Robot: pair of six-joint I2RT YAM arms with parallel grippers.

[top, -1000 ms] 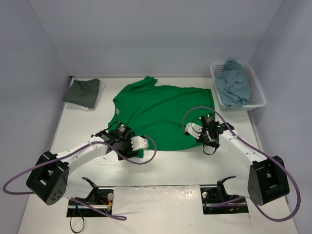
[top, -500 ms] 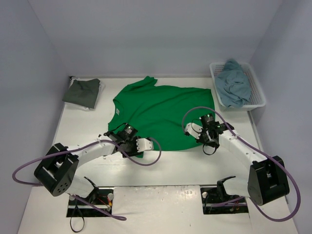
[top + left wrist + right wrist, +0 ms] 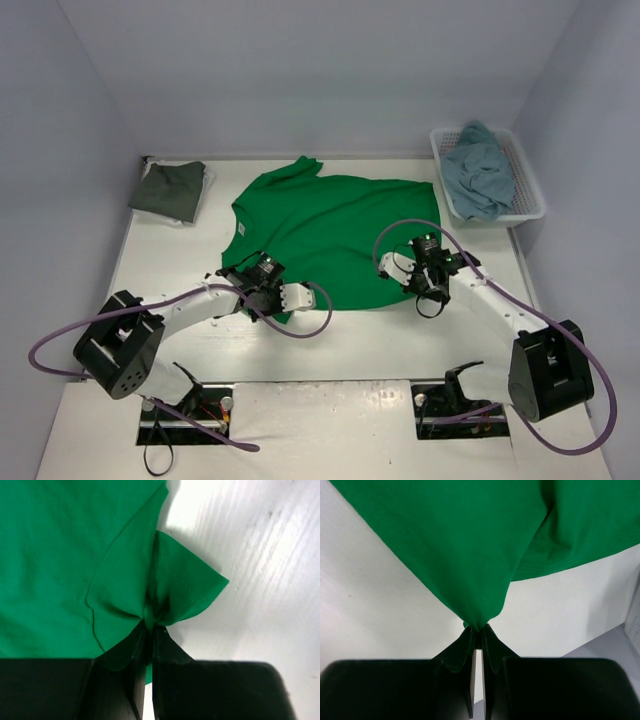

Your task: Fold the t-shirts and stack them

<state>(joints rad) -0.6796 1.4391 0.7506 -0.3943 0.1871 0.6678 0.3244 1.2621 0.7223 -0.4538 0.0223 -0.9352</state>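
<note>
A green t-shirt [image 3: 330, 228] lies spread flat in the middle of the white table. At its near-left corner my left gripper [image 3: 262, 283] is shut on a bunched bit of the green cloth [image 3: 165, 587]. The right gripper [image 3: 420, 275] pinches the shirt's near-right corner [image 3: 479, 615], which rises to a point between its fingertips. A folded dark grey t-shirt [image 3: 170, 189] rests at the far left of the table. A crumpled blue t-shirt [image 3: 480, 172] fills the basket at the far right.
The white mesh basket [image 3: 526, 176] stands against the right wall at the back. Purple cables loop off both arms above the table. Two black brackets [image 3: 185, 388] sit at the near edge by the arm bases.
My left gripper slid right along the near hem and closed on the green t-shirt's corner. The right arm kept still, holding its corner.
</note>
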